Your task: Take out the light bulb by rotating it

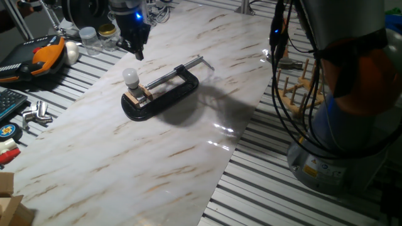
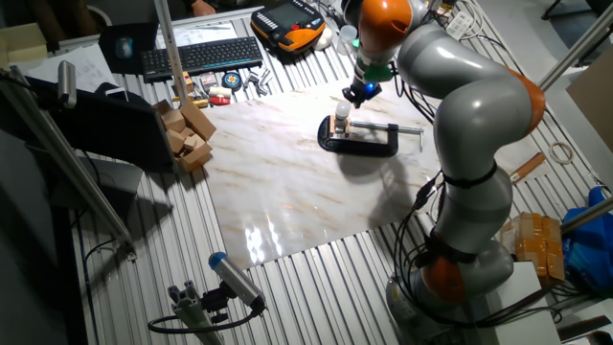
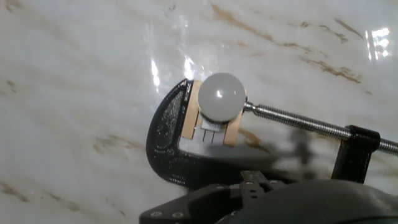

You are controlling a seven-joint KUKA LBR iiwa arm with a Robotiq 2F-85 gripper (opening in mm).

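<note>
Light bulb (image 1: 130, 77) below end effector (image 1: 137, 51), apart, untouched

Bright overhead glare streaks the marble board (image 1: 188, 144), shadows soft

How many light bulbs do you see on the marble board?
1. The light bulb stands in the wooden socket block, held in the black C-clamp, below the gripper. None seem hidden.

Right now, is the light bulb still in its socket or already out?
Still in. The light bulb stands upright in the wooden socket block held by the black C-clamp; the gripper hovers above, not touching it.
</note>
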